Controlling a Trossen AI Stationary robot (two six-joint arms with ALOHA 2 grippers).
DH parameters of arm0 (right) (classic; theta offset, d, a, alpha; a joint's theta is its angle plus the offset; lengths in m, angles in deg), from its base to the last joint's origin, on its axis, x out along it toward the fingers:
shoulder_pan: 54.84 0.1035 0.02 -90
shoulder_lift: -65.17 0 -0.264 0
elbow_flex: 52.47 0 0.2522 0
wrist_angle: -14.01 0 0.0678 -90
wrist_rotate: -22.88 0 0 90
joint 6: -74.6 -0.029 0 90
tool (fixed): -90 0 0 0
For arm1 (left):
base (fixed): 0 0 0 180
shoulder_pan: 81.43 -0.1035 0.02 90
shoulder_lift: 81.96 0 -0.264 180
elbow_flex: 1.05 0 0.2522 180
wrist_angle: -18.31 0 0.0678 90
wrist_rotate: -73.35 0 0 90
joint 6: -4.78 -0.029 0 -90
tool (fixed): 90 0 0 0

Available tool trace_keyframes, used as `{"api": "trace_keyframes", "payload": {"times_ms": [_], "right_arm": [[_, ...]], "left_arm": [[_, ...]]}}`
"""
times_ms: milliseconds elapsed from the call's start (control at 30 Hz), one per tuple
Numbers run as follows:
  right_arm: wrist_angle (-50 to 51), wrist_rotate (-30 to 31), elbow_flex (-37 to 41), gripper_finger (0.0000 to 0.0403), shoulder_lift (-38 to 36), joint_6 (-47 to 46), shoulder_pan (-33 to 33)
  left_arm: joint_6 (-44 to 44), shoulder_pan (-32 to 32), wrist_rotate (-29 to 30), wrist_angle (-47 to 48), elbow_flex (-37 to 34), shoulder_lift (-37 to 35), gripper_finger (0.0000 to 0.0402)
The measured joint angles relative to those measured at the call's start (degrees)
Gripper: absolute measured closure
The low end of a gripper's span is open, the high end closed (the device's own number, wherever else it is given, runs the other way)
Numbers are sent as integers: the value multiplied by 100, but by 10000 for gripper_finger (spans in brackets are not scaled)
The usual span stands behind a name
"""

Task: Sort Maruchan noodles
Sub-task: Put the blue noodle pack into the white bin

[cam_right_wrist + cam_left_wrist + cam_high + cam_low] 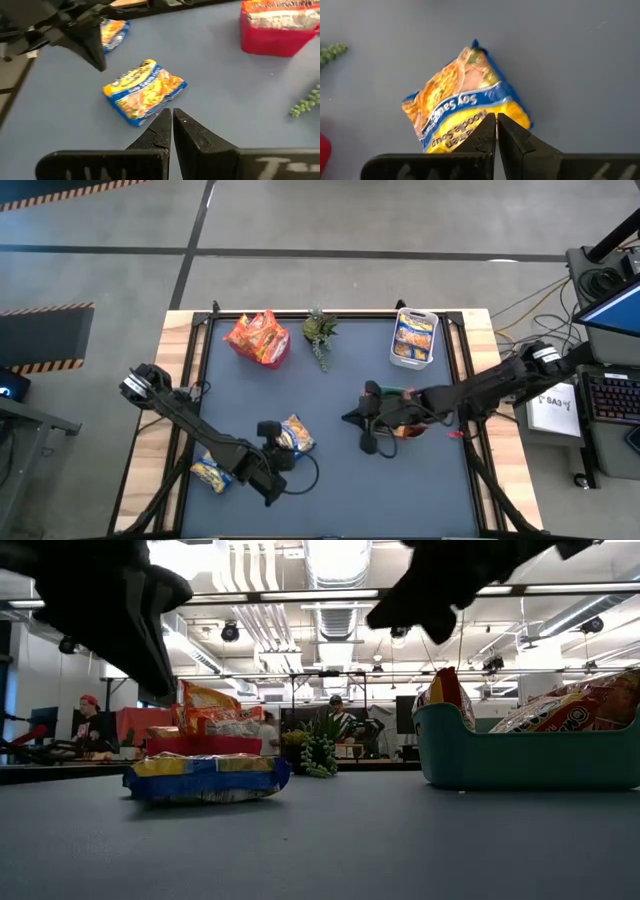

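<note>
Sorting looked well advanced but unfinished. Orange packets (257,337) were heaped in a red bin (272,39) at the far left of the table; yellow-with-blue packets (414,337) filled a white bin (394,351) at the far right; a teal bin (520,755) under the right arm held red packets (580,708), mostly hidden from above. A small green plant (319,335) stood between the two far bins.

Two yellow-with-blue packets remained loose on the blue mat (330,490): one near the centre (295,433), just beside the left gripper (268,430), and one nearer the front-left edge (210,472), partly under the left arm. Judged as what was left: both belong with the white bin's kind.

Left gripper: fingers closed together, holding nothing, poised over the central packet with its tip at the packet's near edge in the left wrist view. Right gripper (368,420): fingers also closed and empty, near the table's middle, facing the same packet from the other side.

No packet was in transit. Whether further packets lay hidden beneath the arms could not be determined
</note>
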Motion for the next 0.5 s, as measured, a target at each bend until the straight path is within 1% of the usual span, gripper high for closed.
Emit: {"api": "trace_keyframes", "payload": {"times_ms": [167,300,367,500], "right_arm": [[101,-20,-507,394,586,-19,-184],[394,-23,-1049,394,1071,35,-300],[415,-23,-1312,394,1346,99,-339],[594,-59,-1757,394,1834,189,-402]], "left_arm": [[-10,-24,7,-362,-448,-35,401],[22,-68,-15,-986,-829,-35,401],[30,-75,-31,-1220,-928,-35,401],[32,-76,-34,-1246,-990,-47,401]]}}
